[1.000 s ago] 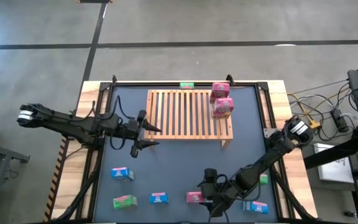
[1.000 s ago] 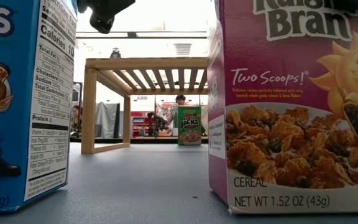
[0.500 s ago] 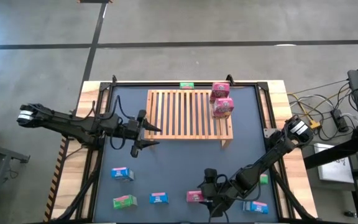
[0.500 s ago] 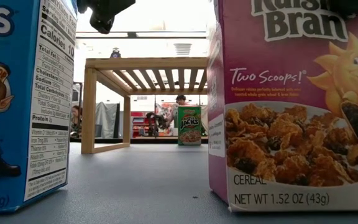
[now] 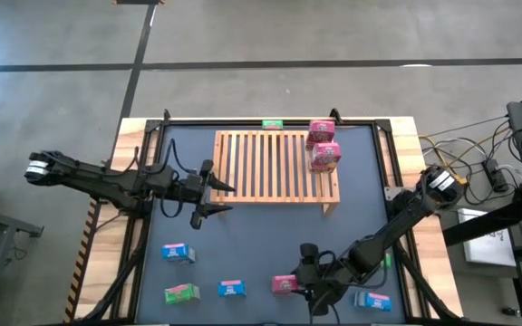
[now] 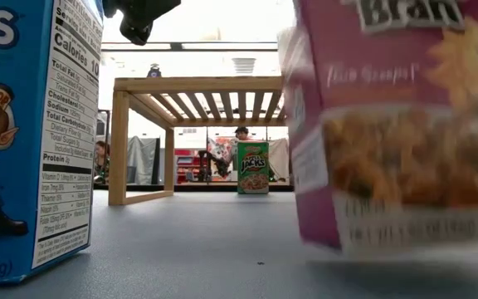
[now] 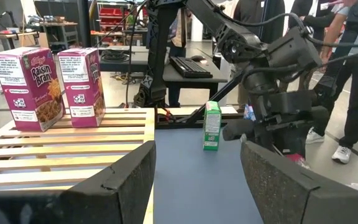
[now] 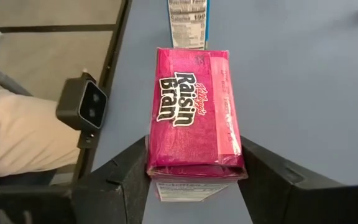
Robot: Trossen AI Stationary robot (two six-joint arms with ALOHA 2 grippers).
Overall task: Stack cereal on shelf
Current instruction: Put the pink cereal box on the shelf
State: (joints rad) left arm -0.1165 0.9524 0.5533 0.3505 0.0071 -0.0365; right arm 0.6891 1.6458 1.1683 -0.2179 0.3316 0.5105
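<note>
The shelf (image 5: 275,167) is a slatted light-wood rack at the table's far middle, with two pink cereal boxes (image 5: 321,132) (image 5: 325,156) standing on its right end. Near the front edge, my right gripper (image 5: 303,282) is shut on a third pink box (image 8: 194,118), which fills the right of the low view (image 6: 388,124). My left gripper (image 7: 194,180) hangs open and level at the shelf's left near corner (image 5: 217,193), holding nothing. Blue boxes (image 5: 178,253) (image 5: 233,289) (image 5: 372,301) and green boxes (image 5: 181,292) (image 5: 384,262) stand on the tabletop. My right gripper pinches the pink box at its top end (image 8: 160,155) between the two fingers (image 8: 126,177), one on each wide face, near the narrow side that faces the table's right. The fingers slant down from the right. The box is tilted, its bottom edge (image 6: 405,241) just off the table.
Another green box (image 5: 272,124) stands on the table behind the shelf, also in the low view under the rack (image 6: 253,168). A blue box (image 6: 23,133) stands close to the left of the held one. Bare tabletop lies between the shelf and the front row.
The pink box in my right gripper has come up off the table and tipped; in the low view its bottom edge has risen and its face is blurred.
</note>
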